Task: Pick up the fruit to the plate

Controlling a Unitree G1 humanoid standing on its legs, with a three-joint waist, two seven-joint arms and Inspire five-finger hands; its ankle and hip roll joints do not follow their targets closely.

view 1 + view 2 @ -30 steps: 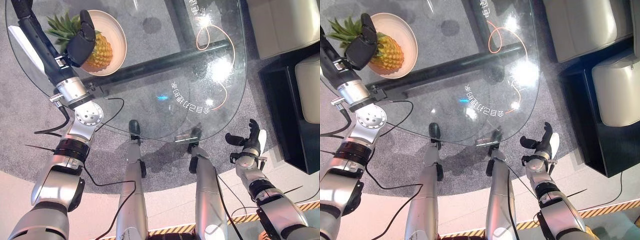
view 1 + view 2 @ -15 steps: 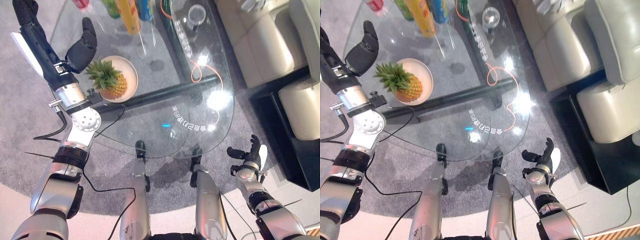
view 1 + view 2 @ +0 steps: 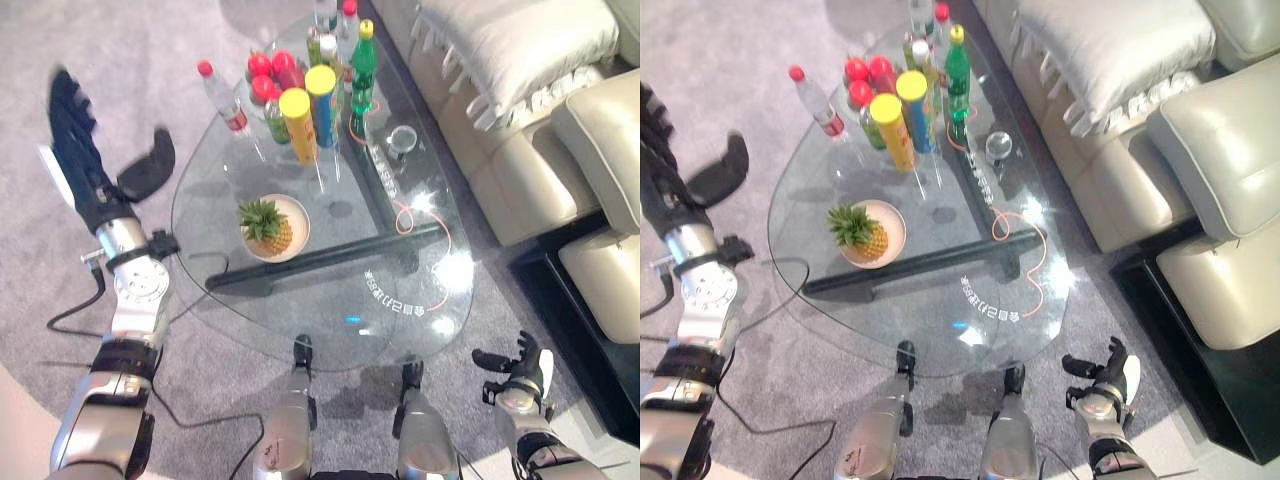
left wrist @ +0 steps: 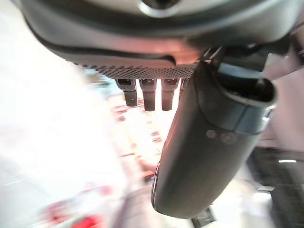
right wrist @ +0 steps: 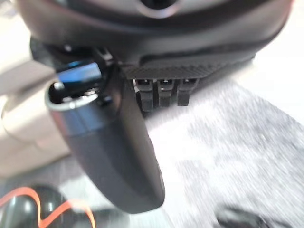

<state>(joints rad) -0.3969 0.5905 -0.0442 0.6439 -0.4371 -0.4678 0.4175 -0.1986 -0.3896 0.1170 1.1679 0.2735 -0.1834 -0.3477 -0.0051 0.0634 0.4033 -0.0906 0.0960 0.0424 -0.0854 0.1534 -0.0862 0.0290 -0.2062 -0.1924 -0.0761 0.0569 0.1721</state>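
Note:
A pineapple (image 3: 268, 232) with its green crown lies on a pale round plate (image 3: 298, 222) on the glass table (image 3: 330, 300), towards its left side. My left hand (image 3: 96, 180) is raised off the table's left edge, well apart from the plate, open with fingers straight and thumb (image 4: 209, 156) spread, holding nothing. My right hand (image 3: 518, 372) hangs low beyond the table's near right corner over the carpet, open and empty, its thumb (image 5: 118, 156) standing free.
At the table's far end stand a yellow can, a blue can, a green bottle (image 3: 362, 70), a red-capped bottle (image 3: 222, 100) and red fruit (image 3: 266, 78). A small glass (image 3: 403, 140) and an orange cord (image 3: 420, 215) lie at right. A cream sofa (image 3: 520, 100) borders the right side.
The camera has pulled back, so the whole table shows. My left hand rose and drew off to the left; the pineapple stays on the plate.

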